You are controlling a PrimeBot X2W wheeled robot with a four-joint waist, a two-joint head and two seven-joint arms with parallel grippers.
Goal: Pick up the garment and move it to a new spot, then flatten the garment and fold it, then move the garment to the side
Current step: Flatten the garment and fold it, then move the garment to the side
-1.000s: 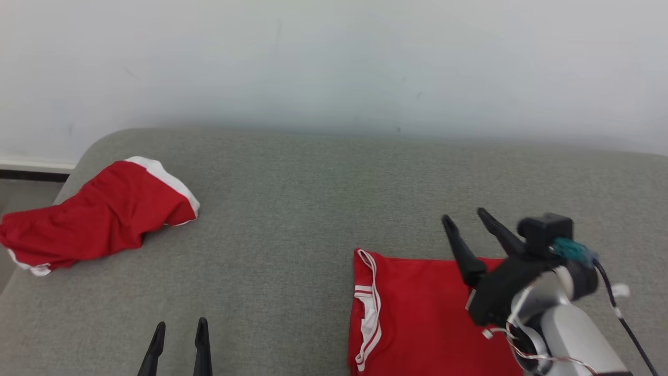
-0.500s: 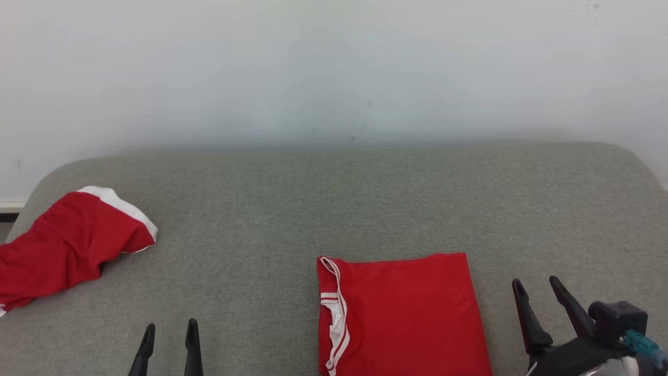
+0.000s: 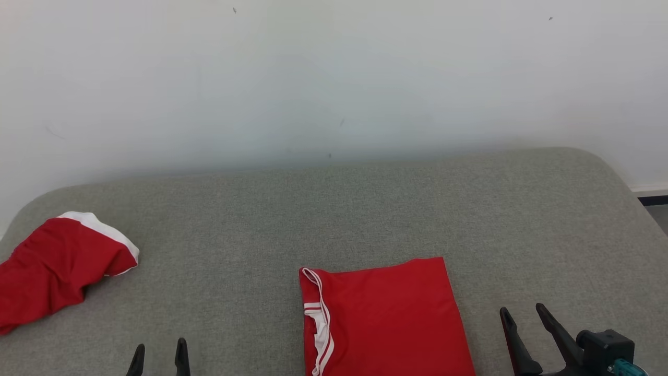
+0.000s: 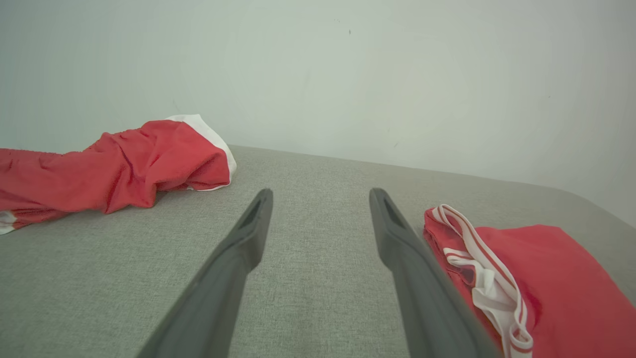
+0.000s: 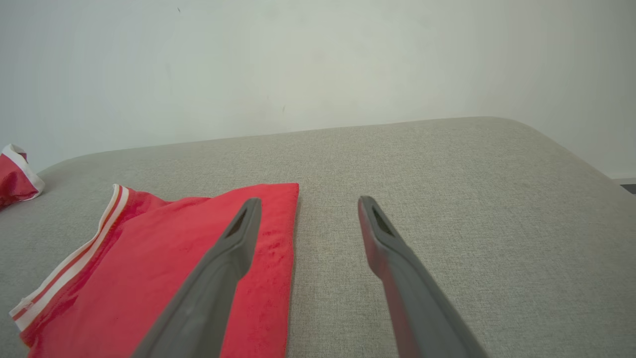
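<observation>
Folded red garment (image 3: 389, 318): lower centre, flat on sofa (image 3: 365, 209) | left gripper (image 3: 160, 347): lower left, wide, empty | right gripper (image 3: 522, 310): lower right, wide, empty

The folded garment (image 3: 389, 318) is showing plain red, its edge band running white with thin red stripes. The crumpled garment (image 3: 47, 271) is wearing the same red with a broad plain white band. The cushion (image 3: 334, 209) is looking speckled grey and the wall (image 3: 334, 78) off-white.

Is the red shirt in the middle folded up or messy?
Folded. The middle garment lies flat as a neat rectangle with straight edges on the grey cushion, unlike the crumpled garment at the left.
</observation>
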